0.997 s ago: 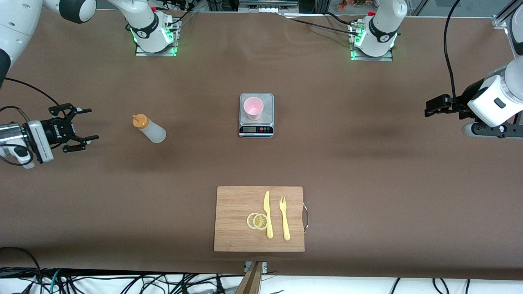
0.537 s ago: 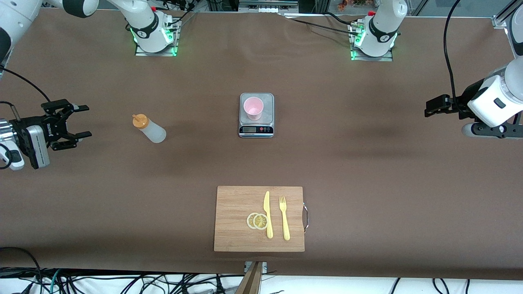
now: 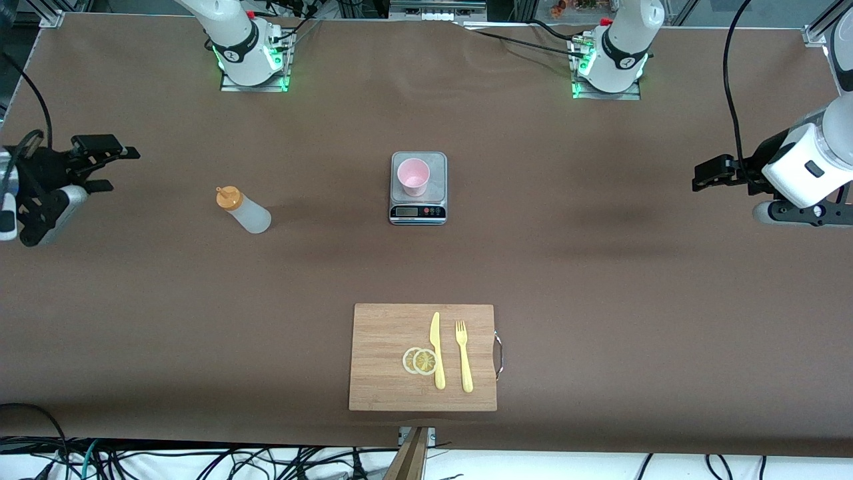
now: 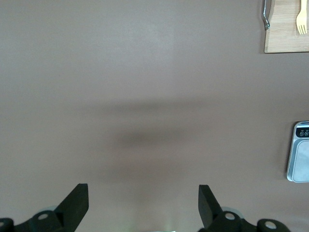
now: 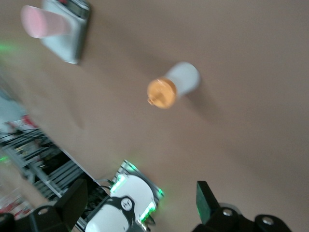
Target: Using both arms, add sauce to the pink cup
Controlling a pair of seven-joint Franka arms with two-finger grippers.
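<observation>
The sauce bottle (image 3: 244, 211) stands on the brown table, whitish with an orange cap, toward the right arm's end; it also shows in the right wrist view (image 5: 174, 85). The pink cup (image 3: 413, 177) sits on a small kitchen scale (image 3: 435, 190) in the middle, and the right wrist view catches the cup (image 5: 41, 22) too. My right gripper (image 3: 114, 169) hovers open and empty over the table's end, well apart from the bottle, its fingers (image 5: 208, 198) wide. My left gripper (image 3: 701, 177) waits open over the other end, with nothing between its fingers (image 4: 77, 202).
A wooden cutting board (image 3: 380, 387) lies nearer the front camera, holding a yellow knife (image 3: 436, 350), a yellow fork (image 3: 463, 357) and two lemon slices (image 3: 420, 361). The arm bases (image 3: 252, 57) stand along the table's edge farthest from the front camera.
My right gripper has drawn away from the bottle toward the table's end and turned, still open. The left arm, bottle and cup have not moved.
</observation>
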